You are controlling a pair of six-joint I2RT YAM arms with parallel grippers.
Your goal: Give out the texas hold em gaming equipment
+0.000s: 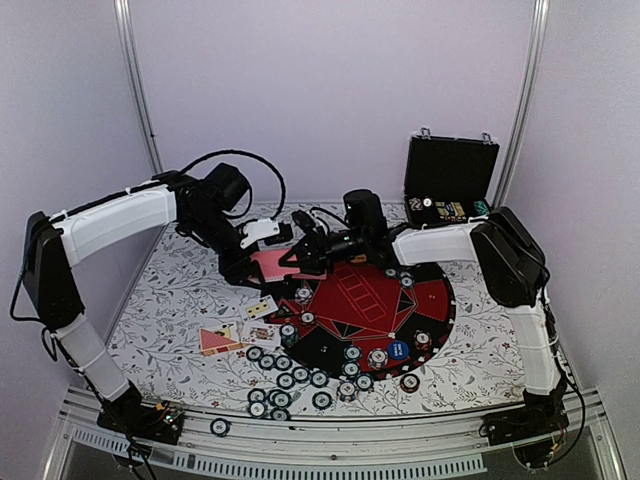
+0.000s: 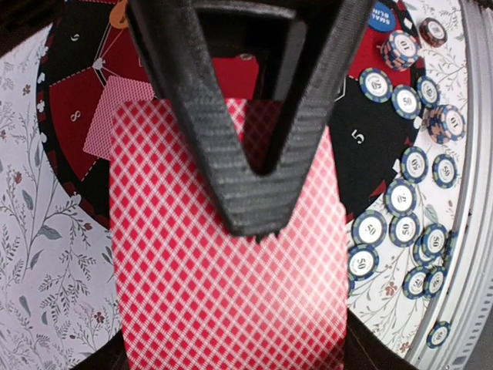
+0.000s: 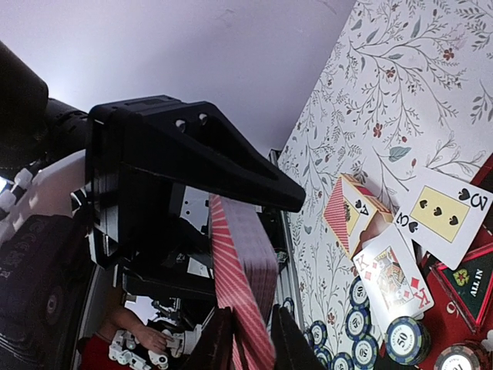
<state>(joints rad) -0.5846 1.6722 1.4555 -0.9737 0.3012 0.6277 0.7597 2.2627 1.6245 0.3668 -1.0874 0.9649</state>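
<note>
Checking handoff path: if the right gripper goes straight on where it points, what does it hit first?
The pink-red-backed card deck held by the left gripper, close ahead; exact gap unclear.

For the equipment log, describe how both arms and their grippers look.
The left arm and right arm have white shells on long links, black joints and bases. A black cable loops over the left one. The left gripper and right gripper are black with wedge-shaped fingers.

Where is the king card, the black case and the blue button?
king card [image 3: 394,277]: right wrist view, middle of its face.
black case [image 1: 450,168]: top view, inside of its raised lid.
blue button [image 1: 398,350]: top view, middle of its top.
</note>
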